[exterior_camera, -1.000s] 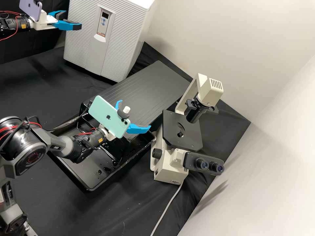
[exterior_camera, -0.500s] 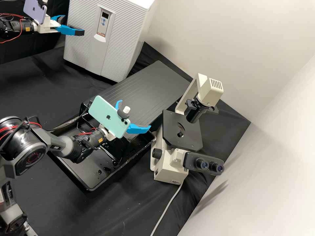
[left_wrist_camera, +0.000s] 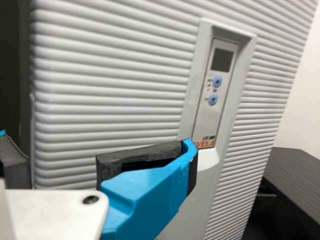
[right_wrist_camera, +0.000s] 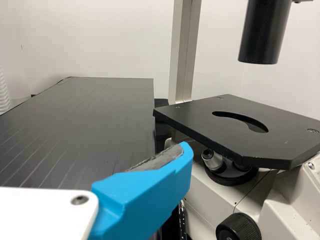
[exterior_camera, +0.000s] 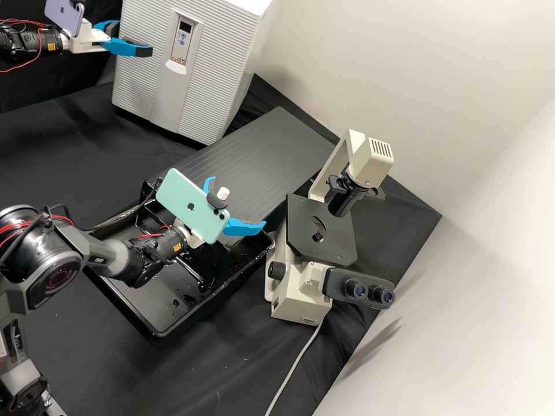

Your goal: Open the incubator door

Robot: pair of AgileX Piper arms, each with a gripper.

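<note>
Incubator (exterior_camera: 222, 75) stands on the tabletop (exterior_camera: 58, 150), ribbed door (left_wrist_camera: 110, 75) shut. Microscope (exterior_camera: 300, 289) is well apart from it, with the black board (exterior_camera: 277, 144) between and the tray (exterior_camera: 139, 297) at the board's near end.

We read the step as lining up for the door; nothing is pulled yet. Our left hand (exterior_camera: 134, 38) is wide open and holds nothing, at the door's side edge away from the board. In the left wrist view that edge shows between its two fingers. We can't tell if either one touches the door.

Our right hand (exterior_camera: 237, 202) is open and empty too, over the tray and board, near the microscope. We don't see a job for it in this step.

Next move, our call: get one fingertip behind the door edge, hook or pinch it, then swing out in an arc, not straight back. Ribs look slippery, so a shallow grip could slide off. Keep clear of the control panel (left_wrist_camera: 215, 95) and its buttons.
</note>
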